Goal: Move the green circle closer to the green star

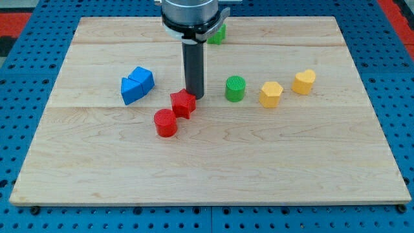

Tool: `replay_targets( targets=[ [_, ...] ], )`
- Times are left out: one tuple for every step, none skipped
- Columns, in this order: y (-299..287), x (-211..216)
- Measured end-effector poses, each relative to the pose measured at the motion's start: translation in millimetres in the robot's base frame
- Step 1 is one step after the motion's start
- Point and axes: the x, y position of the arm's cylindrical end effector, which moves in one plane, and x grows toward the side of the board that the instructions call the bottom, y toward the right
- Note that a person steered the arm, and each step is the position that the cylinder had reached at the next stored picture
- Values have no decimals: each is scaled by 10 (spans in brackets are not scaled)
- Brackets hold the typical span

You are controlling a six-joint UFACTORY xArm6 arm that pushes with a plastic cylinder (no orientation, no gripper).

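The green circle [235,88] stands right of the board's middle. The green star [217,33] is at the view's top, partly hidden behind the arm's head. My tip [194,96] rests on the board just left of the green circle, with a gap between them. It is right beside the red star [183,103], at its upper right edge.
A red circle [165,122] sits below-left of the red star. Two blue blocks [136,84] lie together at the left. A yellow pentagon-like block [271,94] and a yellow heart-like block [303,81] lie right of the green circle. The wooden board [207,175] ends in blue pegboard all round.
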Motion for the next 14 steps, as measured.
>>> replay_targets(
  targets=[
    [-63, 172],
    [-154, 257],
    [-81, 258],
    [99, 258],
    [473, 258],
    [721, 195],
    [770, -63],
    [770, -364],
    [773, -664],
    [815, -851],
    [1098, -851],
    [1158, -955],
    [1095, -1109],
    [1036, -1300]
  ],
)
